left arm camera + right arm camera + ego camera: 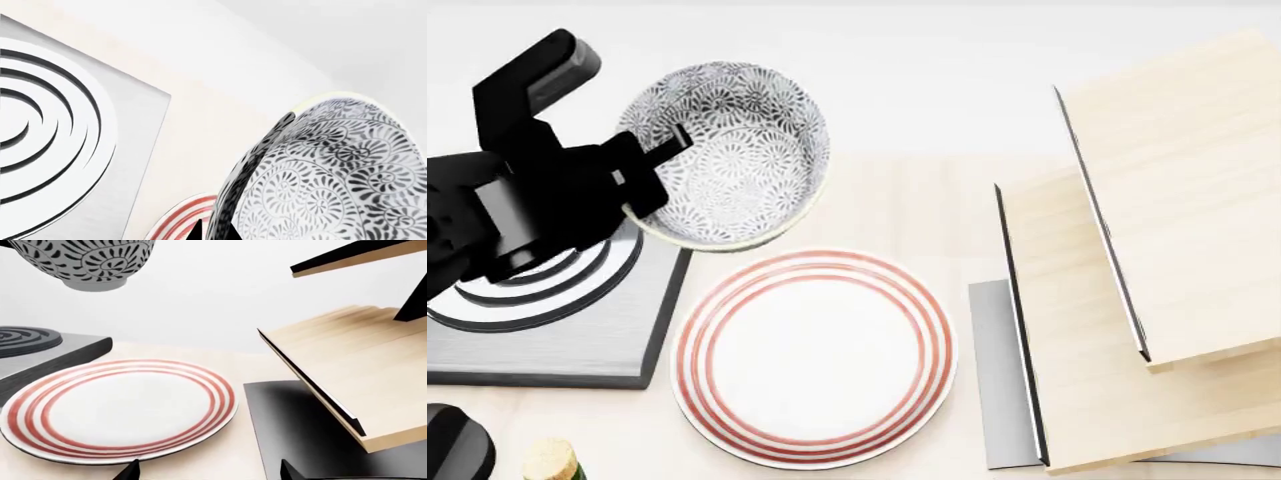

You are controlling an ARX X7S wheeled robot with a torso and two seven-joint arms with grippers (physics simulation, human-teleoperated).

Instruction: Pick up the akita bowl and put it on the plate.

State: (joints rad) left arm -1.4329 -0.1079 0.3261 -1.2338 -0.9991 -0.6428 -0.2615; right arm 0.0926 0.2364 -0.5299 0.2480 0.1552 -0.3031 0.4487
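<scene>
My left gripper (pixel 647 170) is clamped on the near-left rim of the akita bowl (pixel 741 150), held tilted in the air just far-left of the plate (pixel 814 358), so my carry runs near and right.

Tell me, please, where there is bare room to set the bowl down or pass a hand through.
The plate has a bare centre. A bare strip of tabletop lies between the plate and the wooden shelf. It is crowded at the left: the burner, the left gripper and the lifted akita bowl sit close together.
</scene>
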